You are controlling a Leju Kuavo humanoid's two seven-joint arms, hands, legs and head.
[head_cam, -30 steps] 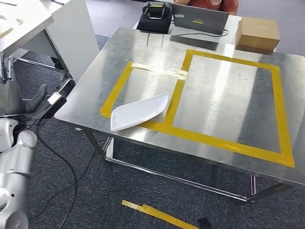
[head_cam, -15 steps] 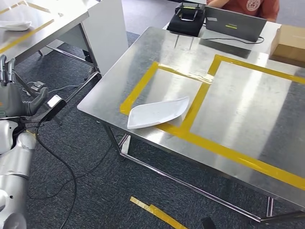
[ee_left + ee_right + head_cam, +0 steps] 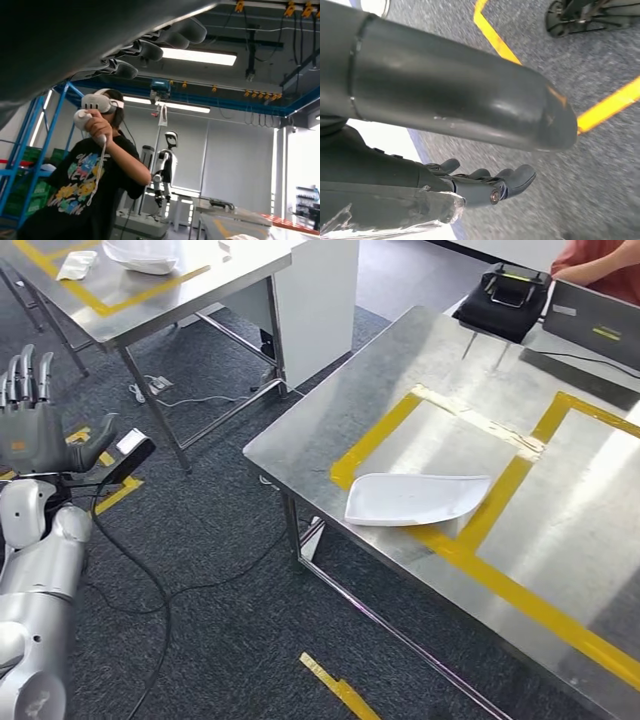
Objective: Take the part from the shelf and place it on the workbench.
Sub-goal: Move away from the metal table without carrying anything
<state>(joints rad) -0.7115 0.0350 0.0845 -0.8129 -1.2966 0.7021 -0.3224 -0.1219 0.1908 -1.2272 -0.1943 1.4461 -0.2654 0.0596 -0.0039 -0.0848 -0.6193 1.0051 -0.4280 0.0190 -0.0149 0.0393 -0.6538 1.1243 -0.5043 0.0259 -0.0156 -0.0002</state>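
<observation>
part [image 3: 413,499] lay flat on the desk [image 3: 317,425], across the yellow tape | left hand [image 3: 34,425] raised, fingers spread wide, holding nothing | right hand [image 3: 486,185] fingers loose, empty | we'd just keep both arms well off it

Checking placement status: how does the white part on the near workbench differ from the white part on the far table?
The near white part lies in full view on the workbench, overlapping the yellow tape at one end; the far white part is cut off by the frame edge on the far table. The near one looks flat and pointed; the far one looks rounded. Both are white and sit on taped metal tops.
</observation>
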